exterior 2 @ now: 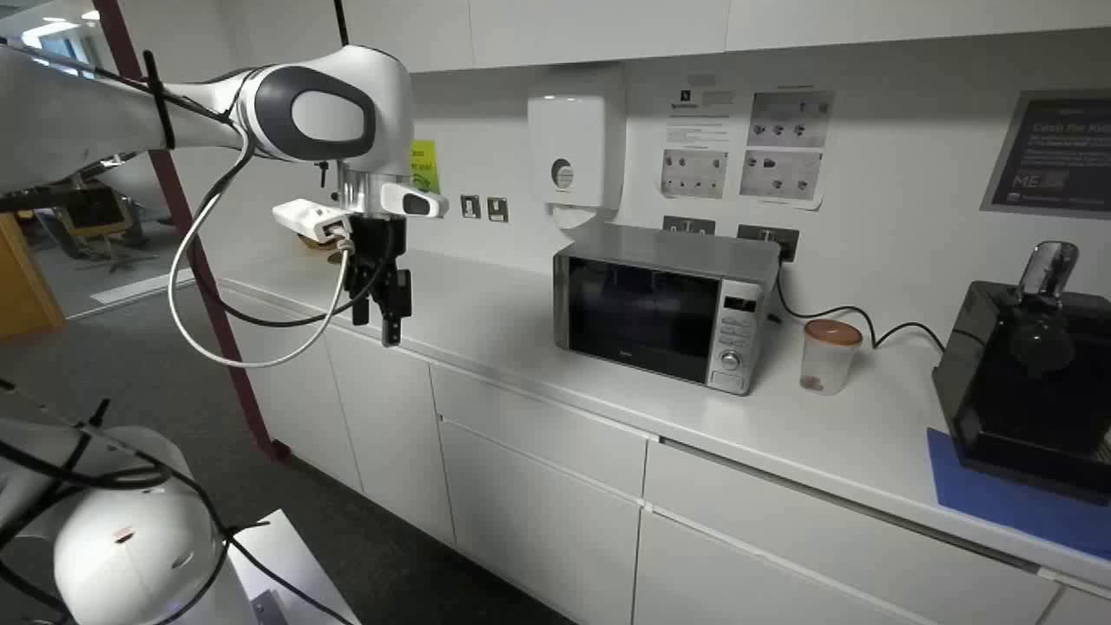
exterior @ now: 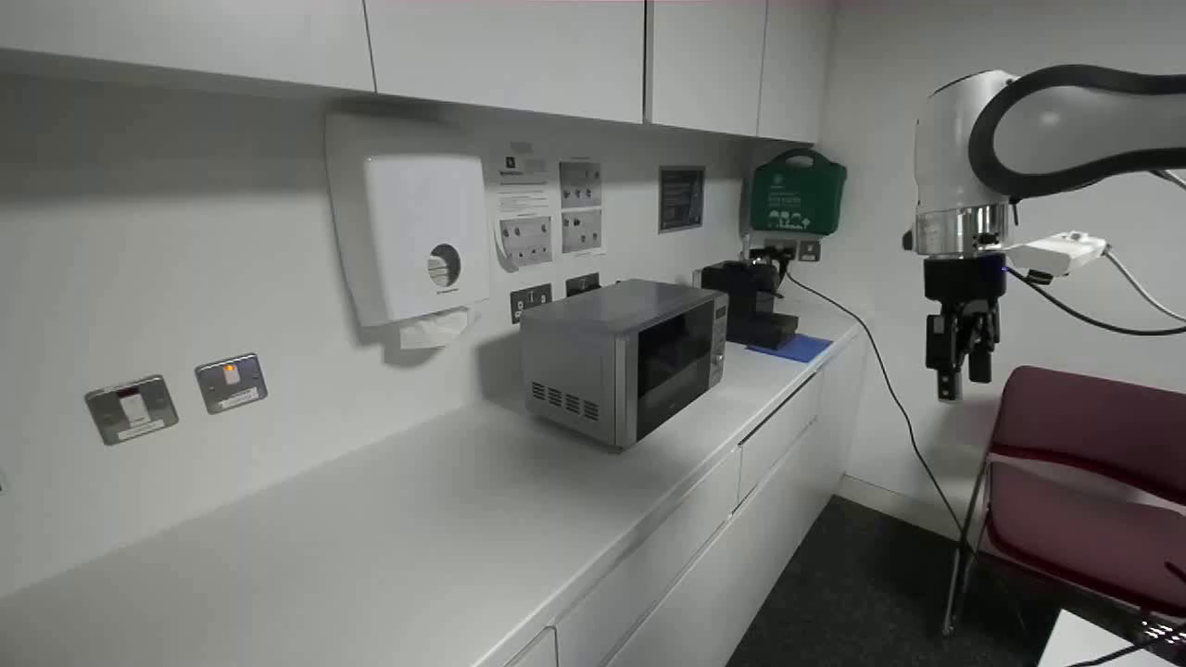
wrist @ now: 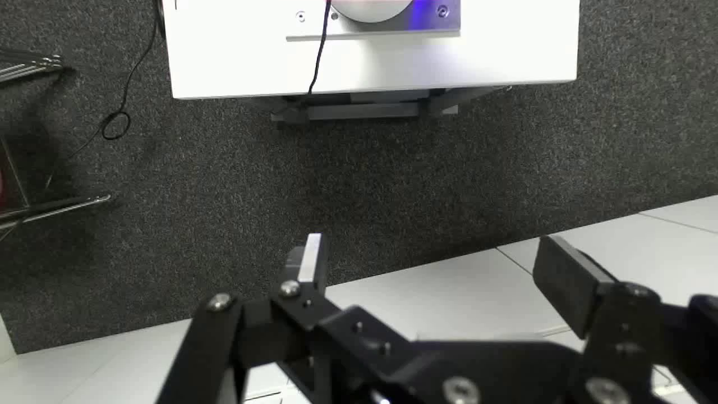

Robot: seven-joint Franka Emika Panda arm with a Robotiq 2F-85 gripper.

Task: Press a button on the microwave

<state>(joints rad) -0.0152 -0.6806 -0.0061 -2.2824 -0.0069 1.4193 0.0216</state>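
Wrist view: black two-fingered metal gripper (wrist: 434, 262), spread, nothing held. The grey metallic, dark-glass-fronted microwave (exterior 2: 655, 304) stands on the long white counter (exterior 2: 486, 304), well apart; tips best brought together before meeting its silver button panel (exterior 2: 738, 336) squarely (and lightly).

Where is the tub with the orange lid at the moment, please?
In an exterior view, the tub stands on the white counter, right of the microwave and left of the black machine.

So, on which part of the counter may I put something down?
Widest patch: the counter below the wall switches, up to the microwave. A narrower strip fronts it. Crowded: between microwave and black machine, with a lidded tub and cable.
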